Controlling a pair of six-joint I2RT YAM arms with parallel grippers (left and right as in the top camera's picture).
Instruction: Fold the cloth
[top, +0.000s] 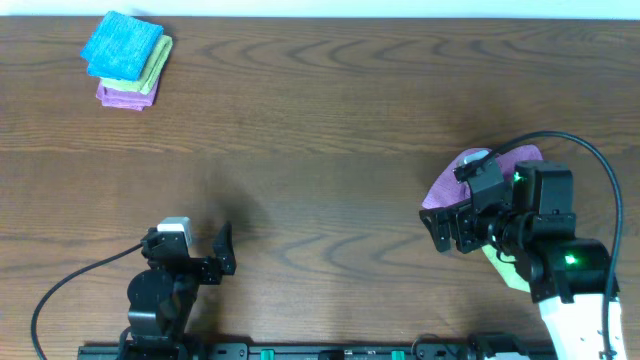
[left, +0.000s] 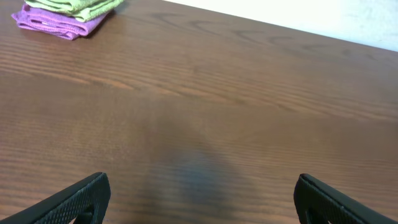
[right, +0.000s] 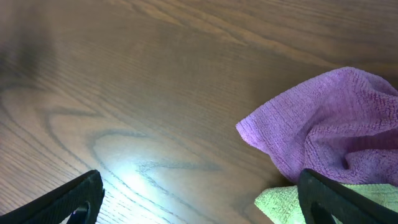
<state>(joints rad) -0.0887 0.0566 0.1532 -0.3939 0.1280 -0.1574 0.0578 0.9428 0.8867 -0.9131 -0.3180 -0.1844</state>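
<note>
The sky-blue cloth (top: 122, 43) lies folded on top of a small stack at the far left corner of the table. It is out of frame in both wrist views. My left gripper (top: 188, 242) is open and empty near the front left edge, far from the cloth; its jaws (left: 202, 199) hang over bare wood. My right gripper (top: 448, 200) is open and empty at the right, one jaw (right: 199, 199) over bare wood and the other over a crumpled purple cloth and a lime-green cloth.
Under the blue cloth are a folded lime-green cloth (top: 158, 62) and a folded purple cloth (top: 122, 97), both seen in the left wrist view (left: 53, 22). At the right lie a crumpled purple cloth (right: 329, 124) and a lime-green cloth (right: 280, 202), partly under the right arm.
</note>
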